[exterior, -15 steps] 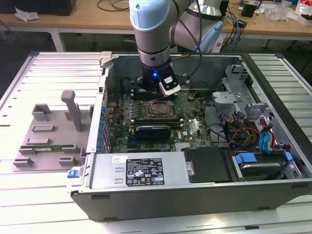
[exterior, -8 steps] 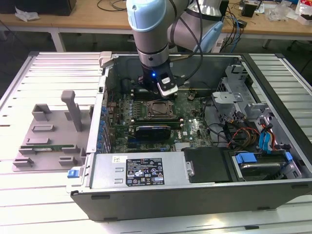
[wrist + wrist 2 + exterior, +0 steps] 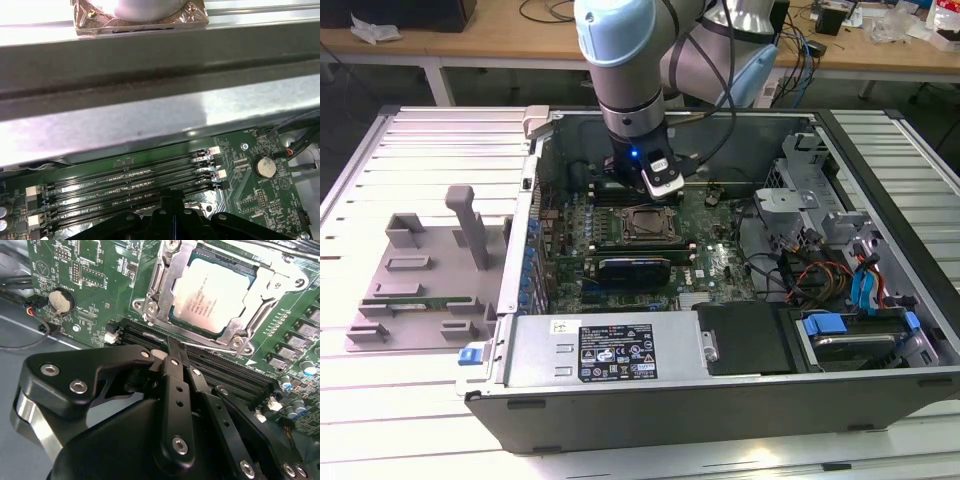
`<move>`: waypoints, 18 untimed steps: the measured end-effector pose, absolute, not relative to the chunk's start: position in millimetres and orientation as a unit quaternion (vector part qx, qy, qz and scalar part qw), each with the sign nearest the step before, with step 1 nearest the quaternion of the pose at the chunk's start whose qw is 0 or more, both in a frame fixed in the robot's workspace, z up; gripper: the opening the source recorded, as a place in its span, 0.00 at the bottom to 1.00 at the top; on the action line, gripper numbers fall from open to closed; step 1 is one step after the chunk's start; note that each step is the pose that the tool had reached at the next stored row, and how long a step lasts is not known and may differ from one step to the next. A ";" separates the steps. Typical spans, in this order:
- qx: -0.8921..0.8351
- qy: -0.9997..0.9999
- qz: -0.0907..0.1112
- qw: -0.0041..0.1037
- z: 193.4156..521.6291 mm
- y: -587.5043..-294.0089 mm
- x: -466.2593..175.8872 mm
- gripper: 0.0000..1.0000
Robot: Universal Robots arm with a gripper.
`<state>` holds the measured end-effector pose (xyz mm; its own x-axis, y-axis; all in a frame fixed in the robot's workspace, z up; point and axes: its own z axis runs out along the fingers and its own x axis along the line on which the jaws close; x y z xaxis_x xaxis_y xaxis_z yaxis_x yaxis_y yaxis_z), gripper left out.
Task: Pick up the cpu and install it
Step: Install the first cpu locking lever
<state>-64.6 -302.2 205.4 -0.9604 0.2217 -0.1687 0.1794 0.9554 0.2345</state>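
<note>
Cpu (image 3: 215, 297) seated in socket (image 3: 160, 277); claw (image 3: 172, 347) pressed together, empty, over memory slots (image 3: 125, 187). Install step; retention frame looks unlatched.

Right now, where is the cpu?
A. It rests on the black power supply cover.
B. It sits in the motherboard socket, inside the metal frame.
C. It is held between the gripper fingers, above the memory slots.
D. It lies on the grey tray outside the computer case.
B: in the second wrist view the cpu lies flat inside the socket's metal frame, while the gripper is over the memory slots beside it, holding nothing.
</note>
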 end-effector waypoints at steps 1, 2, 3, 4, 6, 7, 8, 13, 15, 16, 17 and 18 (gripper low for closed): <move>0.102 0.984 0.109 0.097 205.4 -302.2 -64.7 0.11; 0.102 0.984 0.109 0.097 205.4 -302.2 -64.7 0.11; 0.102 0.984 0.109 0.097 205.4 -302.2 -64.7 0.11; 0.102 0.984 0.109 0.097 205.4 -302.2 -64.7 0.11; 0.102 0.984 0.109 0.098 205.1 -302.2 -64.9 0.11; 0.102 0.984 0.109 0.098 204.9 -302.2 -64.9 0.11; 0.102 0.984 0.108 0.099 204.7 -302.2 -65.1 0.11; 0.101 0.984 0.101 0.103 204.2 -302.1 -65.8 0.11; 0.100 0.984 0.101 0.103 204.3 -302.2 -65.8 0.11; 0.102 0.984 0.101 0.103 204.3 -301.8 -65.9 0.11; 0.104 0.984 0.100 0.104 204.3 -300.8 -66.0 0.11; 0.108 0.984 0.100 0.105 204.3 -299.2 -66.3 0.11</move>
<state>-66.3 -299.2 204.3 -0.9547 0.2331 -0.1851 0.1910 0.9567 0.2197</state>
